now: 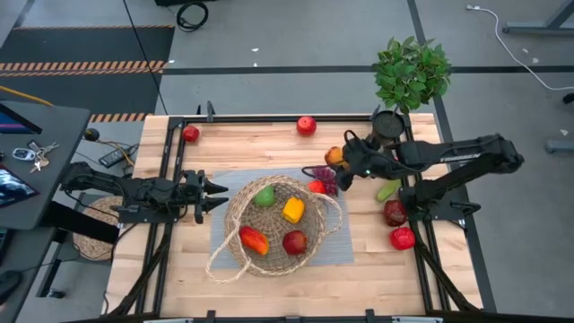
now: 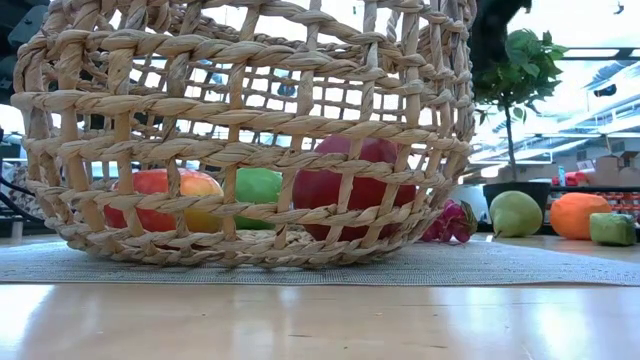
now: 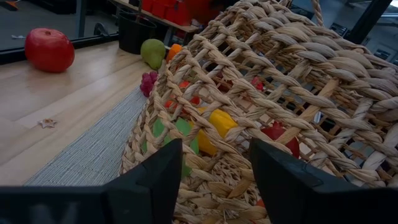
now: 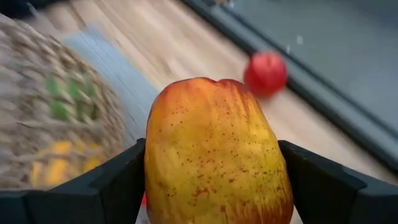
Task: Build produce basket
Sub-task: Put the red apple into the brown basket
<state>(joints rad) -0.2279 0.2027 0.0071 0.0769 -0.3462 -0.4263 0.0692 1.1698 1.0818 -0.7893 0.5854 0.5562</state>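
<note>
— While nothing readable turns up on any fruit or on the basket (image 1: 278,229), where does the basket sit?

— On the grey mat (image 1: 336,244) at the middle of the table (image 1: 152,278). Inside it are a green fruit (image 1: 265,196), a yellow pepper (image 1: 293,210), a red-orange mango (image 1: 254,240) and a red apple (image 1: 294,242).

— And the right gripper (image 1: 342,161)?

— It is beyond the basket's far right rim, near the purple grapes (image 1: 324,178). Its fingers (image 4: 118,183) clamp a yellow-orange mango-like fruit (image 4: 214,152) from both sides; the fruit fills the gap between them in the right wrist view.

— The left gripper (image 1: 218,190)?

— Just to the left of the basket, at its wall. Its fingers (image 3: 152,180) are partly open and hold nothing; the wicker lies directly ahead of the tips.

— What is outside the basket?

— A red apple (image 1: 307,126) and another red apple (image 1: 190,134) along the far edge, a green pear (image 1: 388,189) and two red fruits (image 1: 399,224) to the basket's right, and a potted plant (image 1: 409,76) at the far right corner.
</note>
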